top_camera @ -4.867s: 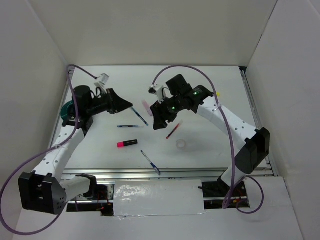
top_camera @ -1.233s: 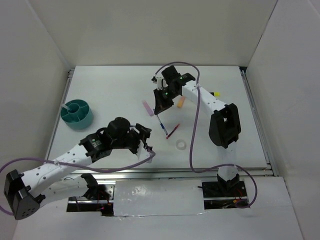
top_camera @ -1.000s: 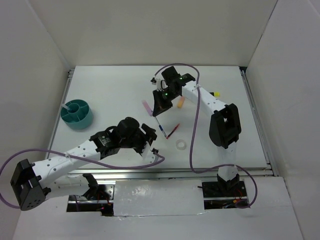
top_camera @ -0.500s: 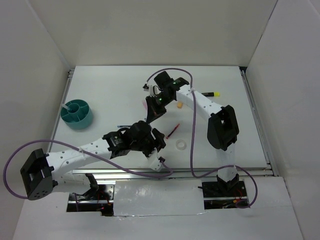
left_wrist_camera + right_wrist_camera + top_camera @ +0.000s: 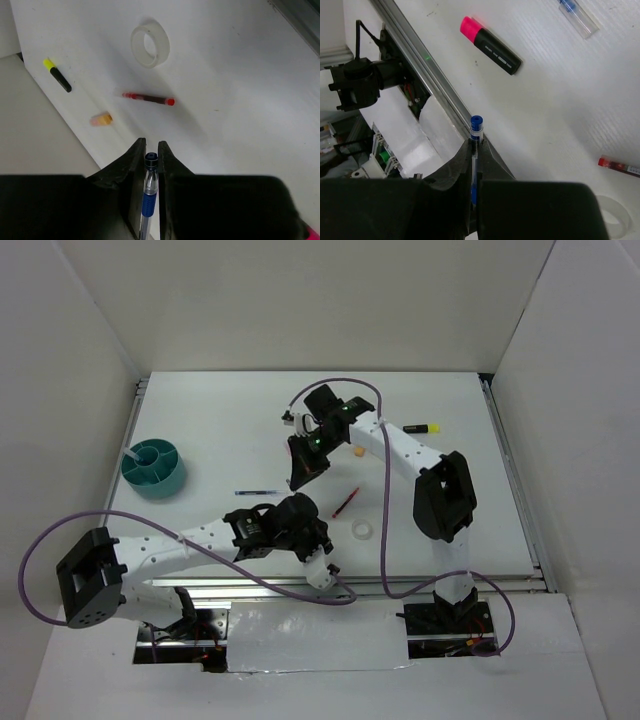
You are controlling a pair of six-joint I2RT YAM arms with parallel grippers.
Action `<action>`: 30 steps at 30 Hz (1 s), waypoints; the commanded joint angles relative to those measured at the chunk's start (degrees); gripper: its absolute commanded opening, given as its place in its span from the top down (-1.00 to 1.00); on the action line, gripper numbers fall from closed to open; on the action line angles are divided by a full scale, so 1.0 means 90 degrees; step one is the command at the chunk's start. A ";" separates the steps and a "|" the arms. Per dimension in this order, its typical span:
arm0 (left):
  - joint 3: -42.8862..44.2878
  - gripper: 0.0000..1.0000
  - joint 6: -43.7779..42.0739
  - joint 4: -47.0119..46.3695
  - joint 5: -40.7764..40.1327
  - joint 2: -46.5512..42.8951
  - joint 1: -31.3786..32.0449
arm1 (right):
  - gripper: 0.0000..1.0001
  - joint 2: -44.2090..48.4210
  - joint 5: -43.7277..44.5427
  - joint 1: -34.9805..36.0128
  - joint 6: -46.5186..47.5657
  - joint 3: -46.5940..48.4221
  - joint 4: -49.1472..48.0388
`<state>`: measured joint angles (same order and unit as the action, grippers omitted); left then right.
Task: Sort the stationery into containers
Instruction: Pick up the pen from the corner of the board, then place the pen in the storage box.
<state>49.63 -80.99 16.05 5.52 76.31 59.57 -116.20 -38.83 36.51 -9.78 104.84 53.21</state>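
Teal cup (image 5: 160, 483), pale item (image 5: 131, 453) poking over rim

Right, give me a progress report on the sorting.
Done: barely anything; the teal cup shows one pale item. In hand: left claw and right claw both grip the same blue pen. Left: loose blue pen, red pen, tape ring, pink marker, black-yellow marker.

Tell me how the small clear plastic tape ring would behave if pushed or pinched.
The clear tape ring lies flat on the white table, so a push would probably slide it, not roll it. Hollow and thin-walled, it looks light. Its smooth translucent wall may slip when pinched.
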 commanded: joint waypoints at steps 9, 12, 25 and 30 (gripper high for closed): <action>0.0140 1.00 0.1390 0.0227 -0.0467 -0.1056 0.0675 | -0.56 0.0568 0.0037 -0.0443 0.0022 0.0011 0.0064; 0.0617 1.00 0.2297 0.0471 -0.0350 -0.1262 0.1095 | -0.70 0.0431 0.0173 -0.0890 0.0149 0.0284 0.0171; 0.2767 1.00 0.8938 -0.1166 0.1963 -0.1167 -0.4406 | -0.71 0.1261 0.1375 -0.2553 0.0471 -0.0213 -0.0717; 0.2758 1.00 0.9839 -0.1928 0.3594 -0.0424 -0.7661 | -0.70 0.1280 0.1131 -0.2592 0.0481 -0.0388 -0.0629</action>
<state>73.93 -1.58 5.98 26.04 70.48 -0.54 -107.26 -28.08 12.78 -6.42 102.94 49.98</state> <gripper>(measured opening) 0.247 0.851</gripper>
